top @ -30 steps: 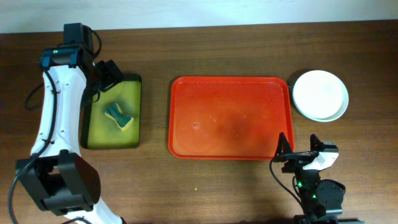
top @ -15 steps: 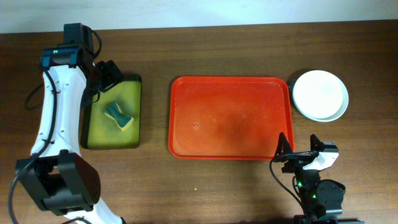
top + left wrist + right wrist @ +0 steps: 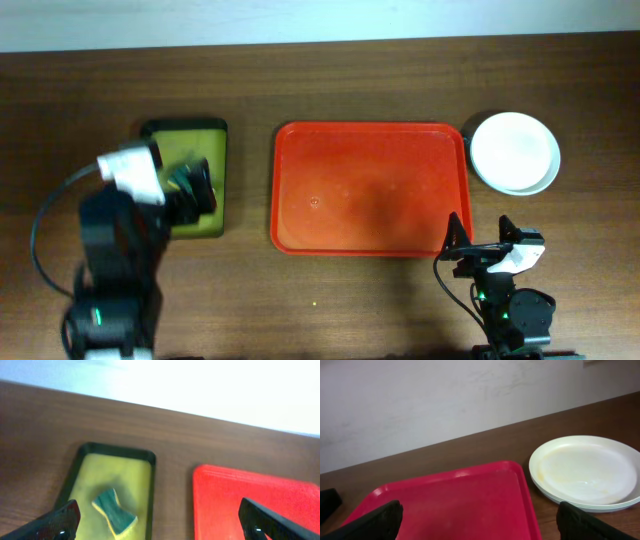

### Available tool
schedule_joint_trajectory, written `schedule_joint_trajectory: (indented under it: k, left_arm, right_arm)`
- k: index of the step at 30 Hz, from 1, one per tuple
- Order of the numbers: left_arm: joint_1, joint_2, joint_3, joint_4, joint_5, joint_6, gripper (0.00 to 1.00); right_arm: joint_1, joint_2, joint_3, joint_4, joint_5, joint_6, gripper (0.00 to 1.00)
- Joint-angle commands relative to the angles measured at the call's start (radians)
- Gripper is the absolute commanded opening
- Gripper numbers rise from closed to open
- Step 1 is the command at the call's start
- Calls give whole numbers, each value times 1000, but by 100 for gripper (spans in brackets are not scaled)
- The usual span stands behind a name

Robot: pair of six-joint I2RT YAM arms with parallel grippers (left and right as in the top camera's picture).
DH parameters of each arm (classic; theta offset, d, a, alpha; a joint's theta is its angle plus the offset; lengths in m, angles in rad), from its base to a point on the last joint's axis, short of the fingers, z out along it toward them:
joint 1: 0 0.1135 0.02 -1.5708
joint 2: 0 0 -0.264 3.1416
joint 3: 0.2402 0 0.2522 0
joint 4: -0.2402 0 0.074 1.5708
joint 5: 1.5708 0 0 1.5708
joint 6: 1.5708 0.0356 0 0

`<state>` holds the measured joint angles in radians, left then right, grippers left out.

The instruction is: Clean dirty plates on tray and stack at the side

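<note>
Pulled back from far left; now hanging with left jaws spread wide, empty, over the green-yellow sponge [image 3: 114, 515] in the black-rimmed yellow-green tray [image 3: 120, 467]. Right jaws parted too, gripping nothing. Stacked on the brown wooden surface [image 3: 300, 300], right of the bare red-orange rectangular plastic tray [image 3: 370, 190]: round pale plates [image 3: 515, 152]. Looks finished.

(a) left arm [image 3: 112, 260]: black links and base, blurred in the overhead view, with one white link [image 3: 130, 170] near the wrist. A thin black cable [image 3: 40, 235] curves along its outer side, and a small green light [image 3: 97, 317] glows on the base.

(b) right arm [image 3: 510, 305]: rounded black housing carrying two green lamps [image 3: 487, 297], and a white segment [image 3: 522, 255] behind the wrist.

(c) left gripper [image 3: 159, 510] and right gripper [image 3: 480, 510]: matte black fingers [image 3: 55, 522], flat-sided and tapering to blunt tips, seen at the lower corners of each wrist view. Screws and markings are too small to tell.
</note>
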<state>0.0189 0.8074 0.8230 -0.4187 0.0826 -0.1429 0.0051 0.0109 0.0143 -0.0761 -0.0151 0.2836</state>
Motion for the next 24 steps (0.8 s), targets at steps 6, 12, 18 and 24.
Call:
schedule_joint_trajectory:
  k: [6, 12, 18, 24]
  left_arm:
    - [1, -430, -224, 17, 131, 137, 99]
    - [2, -686, -491, 72, 120, 137, 99]
    - [2, -803, -685, 363, 70, 136, 99]
    - [2, -803, -815, 516, -155, 8, 99]
  right_arm:
    - [-6, -8, -9, -3, 13, -6, 99]
    - [-6, -8, -9, -3, 13, -6, 99]
    - [-6, -8, -9, -3, 13, -6, 99]
    - [-6, -8, -9, -3, 13, -6, 99]
